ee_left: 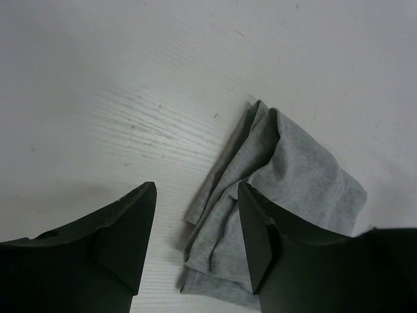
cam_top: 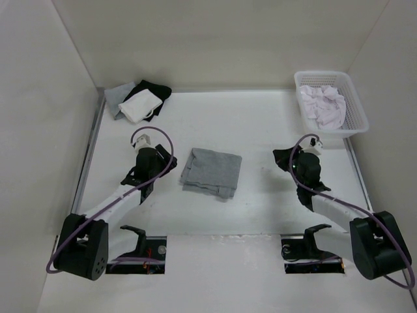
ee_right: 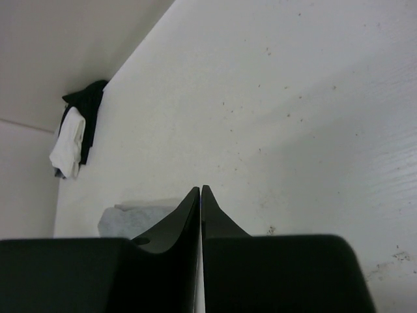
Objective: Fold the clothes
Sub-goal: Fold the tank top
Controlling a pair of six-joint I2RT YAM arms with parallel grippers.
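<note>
The clothes [cam_top: 211,172], a plain grey knit top, lie folded into a small rectangle in the middle of the table. In the left wrist view the clothes [ee_left: 293,176] show layered folds between and beyond my fingers. My left gripper [cam_top: 144,140] is open, up off the table to the left of the clothes, with nothing between its fingers [ee_left: 130,228]. My right gripper [cam_top: 281,156] hangs to the right of the clothes, jaws pressed together on nothing. Its wrist view shows the clothes [ee_right: 133,218] as a pale patch behind the shut gripper [ee_right: 201,190].
A white mesh basket [cam_top: 355,120] at the back right holds a white garment [cam_top: 322,104]. Small black, white and grey cloth pieces [cam_top: 138,101] lie piled at the back left; the right wrist view shows this pile [ee_right: 75,134] too. White walls stand round the table.
</note>
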